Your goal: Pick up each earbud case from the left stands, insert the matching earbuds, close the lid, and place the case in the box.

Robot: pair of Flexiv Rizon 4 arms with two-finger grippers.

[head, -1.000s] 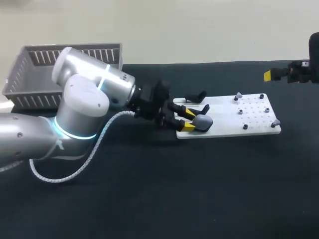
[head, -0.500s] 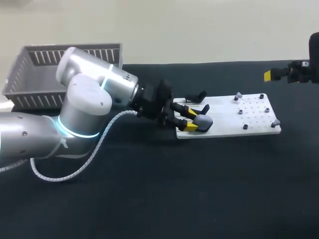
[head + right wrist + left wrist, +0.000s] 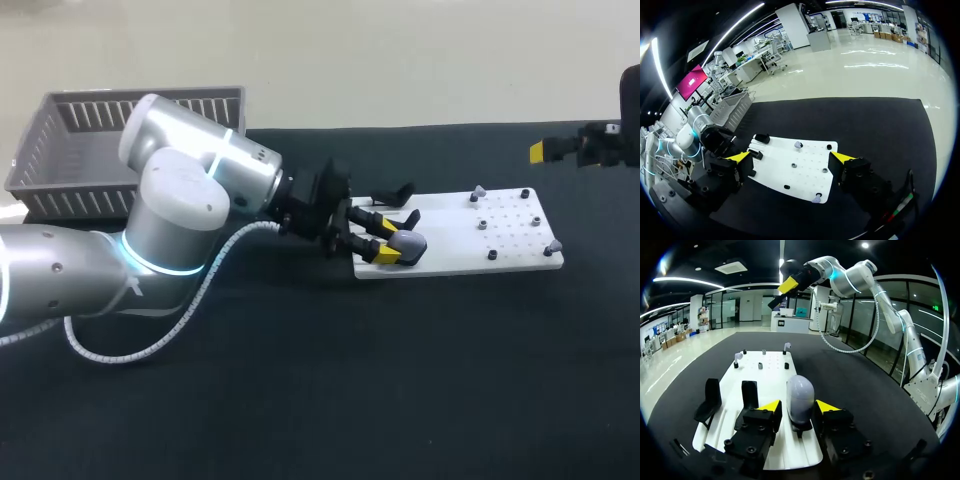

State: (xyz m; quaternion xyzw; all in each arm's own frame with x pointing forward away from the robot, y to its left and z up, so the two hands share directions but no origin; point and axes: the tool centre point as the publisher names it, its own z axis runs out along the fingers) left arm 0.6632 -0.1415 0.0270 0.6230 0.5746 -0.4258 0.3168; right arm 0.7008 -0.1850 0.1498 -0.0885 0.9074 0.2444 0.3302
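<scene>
Our left gripper is open astride the grey earbud case on the white board; our right gripper hangs wide open, holding nothing.

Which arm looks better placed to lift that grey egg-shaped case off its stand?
The left. Its gripper has the earbud case between its open fingers, while the right gripper hangs high, well clear of the white board.

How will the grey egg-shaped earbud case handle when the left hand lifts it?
The grey egg-shaped earbud case has a rounded, smooth shell, so it is likely slippery in the left hand. It looks rigid and probably light. Standing upright, tall for its base, it may tip if nudged.
</scene>
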